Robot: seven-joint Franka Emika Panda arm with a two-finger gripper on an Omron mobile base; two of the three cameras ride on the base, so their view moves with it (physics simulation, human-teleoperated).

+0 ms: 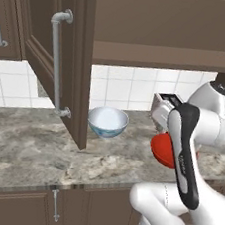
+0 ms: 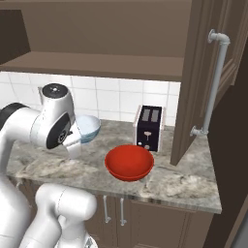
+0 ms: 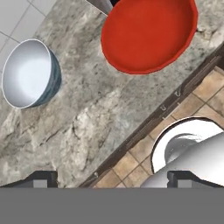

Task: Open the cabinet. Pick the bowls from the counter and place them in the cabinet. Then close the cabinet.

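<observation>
The cabinet (image 1: 166, 56) stands open, its brown shelf (image 2: 106, 65) bare and both doors swung out. On the counter (image 1: 30, 149) the white bowl with the blue pattern (image 1: 107, 122) sits upright near the tiled wall. The red bowl (image 2: 129, 162) rests nearer the front edge, partly behind my arm in the left base view. The hand view looks down on both: the patterned bowl (image 3: 28, 73) at left, the red bowl (image 3: 148, 35) at top. My gripper (image 3: 113, 180) hangs open above the counter's front edge, nothing between its fingertips (image 3: 41, 179), apart from either bowl.
A dark toaster (image 2: 148, 128) stands behind the red bowl against the wall. The left door (image 1: 55, 62) juts out over the counter beside the patterned bowl; the right door (image 2: 203, 82) juts out past the toaster. Low cabinets (image 1: 23, 208) sit below the slab.
</observation>
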